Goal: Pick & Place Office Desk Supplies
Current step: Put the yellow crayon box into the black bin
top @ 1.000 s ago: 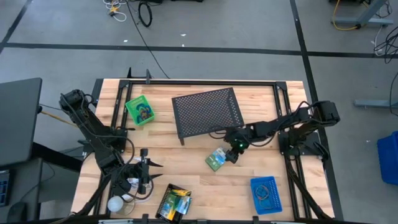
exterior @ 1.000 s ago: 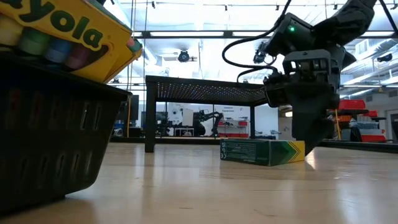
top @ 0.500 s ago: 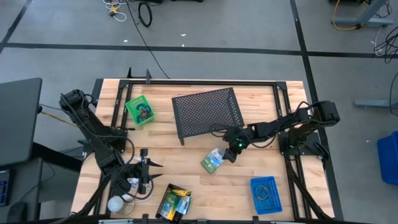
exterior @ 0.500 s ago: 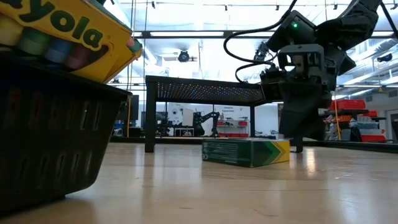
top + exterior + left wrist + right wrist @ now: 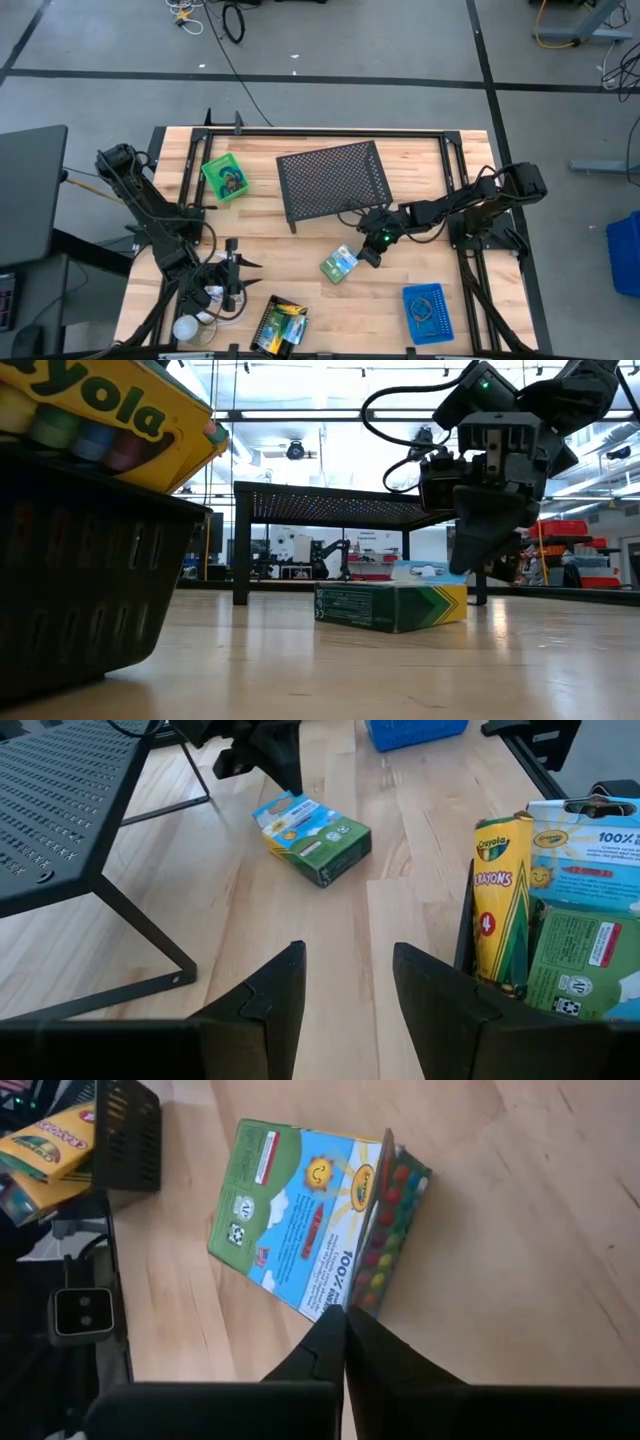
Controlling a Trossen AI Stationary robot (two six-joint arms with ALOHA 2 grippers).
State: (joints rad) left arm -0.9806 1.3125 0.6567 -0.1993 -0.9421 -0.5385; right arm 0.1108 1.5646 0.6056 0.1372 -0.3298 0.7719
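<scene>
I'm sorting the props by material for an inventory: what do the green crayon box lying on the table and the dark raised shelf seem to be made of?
The crayon box looks like thin printed cardboard with a slight sheen: flat folded faces, sharp edges, colour artwork. The raised shelf looks like perforated sheet metal on thin rod legs, painted matte black; it could be coated steel, but the look leaves that open.

Table (image 5: 300, 250) is pale wood planks with a black frame. Crayon box (image 5: 340, 264) lying flat: green sides, light-blue face with a yellow sun, white clouds, a red crayon, plus a strip of multicoloured dots along one edge. Mesh stand (image 5: 333, 177) is black with a perforated dot pattern. Green tray (image 5: 225, 176) at the back left, blue tray (image 5: 427, 312) front right, black slatted tray (image 5: 278, 326) holding yellow and green crayon packs. Both arms are black; right gripper (image 5: 370, 254) has a green light above it. Floor (image 5: 350, 60) is grey with black tape lines.
</scene>
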